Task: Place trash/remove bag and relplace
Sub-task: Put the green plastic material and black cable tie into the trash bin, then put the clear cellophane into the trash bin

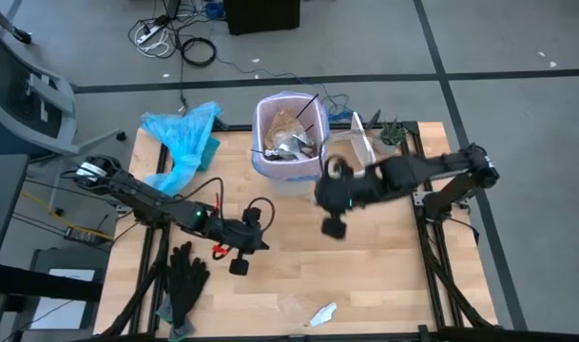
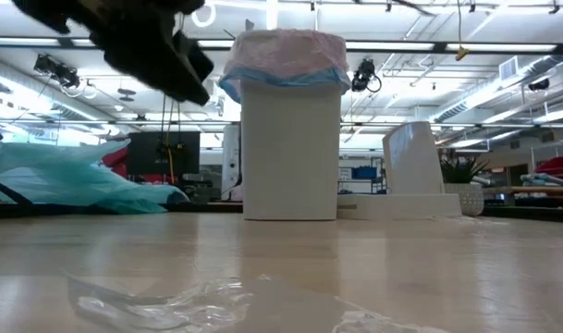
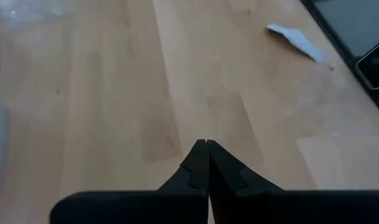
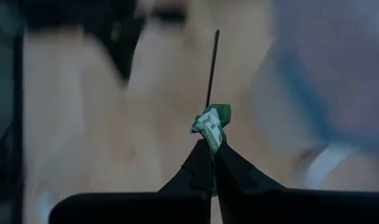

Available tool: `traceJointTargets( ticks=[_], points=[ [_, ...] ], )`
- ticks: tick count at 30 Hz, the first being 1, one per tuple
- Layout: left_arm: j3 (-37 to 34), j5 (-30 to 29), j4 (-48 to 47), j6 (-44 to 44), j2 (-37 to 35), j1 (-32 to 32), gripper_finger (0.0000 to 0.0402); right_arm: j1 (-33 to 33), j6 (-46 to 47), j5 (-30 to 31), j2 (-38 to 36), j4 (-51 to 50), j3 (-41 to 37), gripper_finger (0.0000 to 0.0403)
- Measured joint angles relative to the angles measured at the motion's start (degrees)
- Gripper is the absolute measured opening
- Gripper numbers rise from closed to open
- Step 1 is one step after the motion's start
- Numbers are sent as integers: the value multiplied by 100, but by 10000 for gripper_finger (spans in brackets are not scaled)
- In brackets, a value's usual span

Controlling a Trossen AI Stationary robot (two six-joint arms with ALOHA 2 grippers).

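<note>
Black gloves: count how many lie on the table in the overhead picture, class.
2, as far as the view shows: the black gloves lie together, overlapping, near the wooden table's front-left corner. More may hide beneath.

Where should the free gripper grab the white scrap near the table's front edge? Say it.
Take the white scrap from straight above, pinching across its narrow width. It lies flat on the table, apart from other things, so a side approach offers no edge. The left gripper is shut and empty.

table: light wood top (image 1: 384,275)
far edge: white bin (image 1: 291,152), light-blue bag (image 1: 180,138)
near left: black gloves (image 1: 184,275)
near edge: white scrap (image 1: 323,313)
</note>
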Motion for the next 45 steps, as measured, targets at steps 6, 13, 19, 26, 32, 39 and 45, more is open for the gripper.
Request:
traceJointTargets(
  ticks=[6, 13, 19, 26, 32, 39, 45],
  points=[
    [-874, 117, 1096, -426, -285, 198, 1, -861, -807, 219, -9, 1135, 512, 0],
    [-1141, 102, 1281, -449, -645, 270, 1, -2031, -1126, 215, -9, 2668, 557, 0],
    [-1132, 97, 1290, -270, -793, 268, 1, -2677, -730, 163, -7, 2931, 557, 8],
    [-1137, 97, 1229, -208, -819, 268, 1, -2896, -825, -99, -7, 2780, 557, 61],
    [-1137, 97, 1234, -271, -819, 266, 1, -2920, -825, -100, -7, 2773, 555, 113],
    [-1137, 66, 1236, -475, -819, 266, 1, -2707, -824, -417, -149, 2478, 555, 142],
    [-1108, -579, 1516, -777, -818, -21, 1, -2044, -827, -1051, -247, 1287, 555, 143]
  ],
)
